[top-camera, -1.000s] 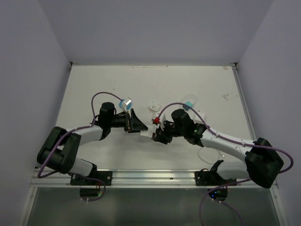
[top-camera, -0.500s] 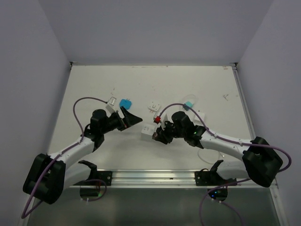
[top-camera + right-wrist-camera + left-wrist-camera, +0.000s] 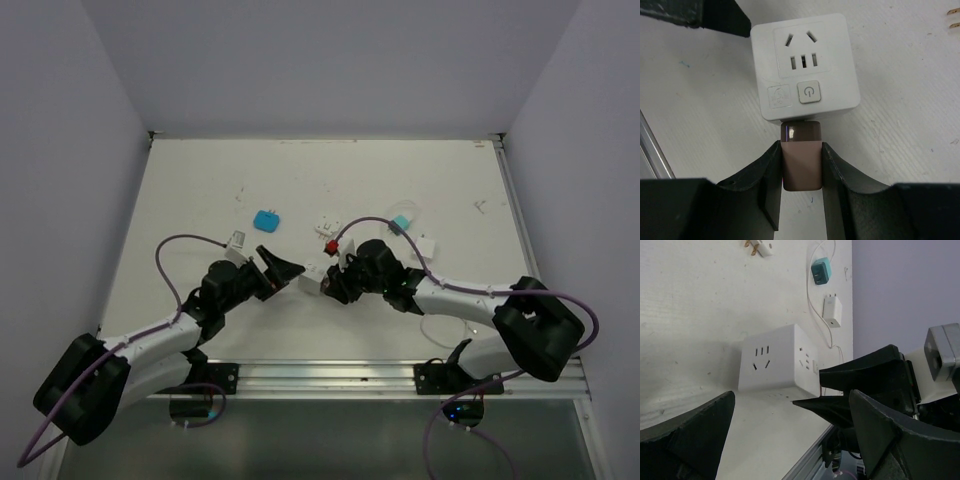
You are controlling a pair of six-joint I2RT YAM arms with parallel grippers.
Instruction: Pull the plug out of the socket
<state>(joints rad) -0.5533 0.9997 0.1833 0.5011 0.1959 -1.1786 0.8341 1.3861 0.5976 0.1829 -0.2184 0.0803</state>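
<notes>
The socket is a white cube with slot holes and a power button, and my right gripper holds it above the table. It also shows in the top view and in the left wrist view. A brown plug sticks out of the socket's near side. My right gripper is shut on this plug, one finger on each flank. In the top view the right gripper sits just right of the socket. My left gripper is open and empty just left of the socket. It does not touch the socket in the left wrist view.
A blue block and a small white pronged plug lie behind the left arm. A white plug, a red piece, a teal adapter and a white charger with its thin cable lie behind the right arm.
My left arm has drawn back slightly. The right gripper stays shut on the plug, lowered slightly with the socket.
</notes>
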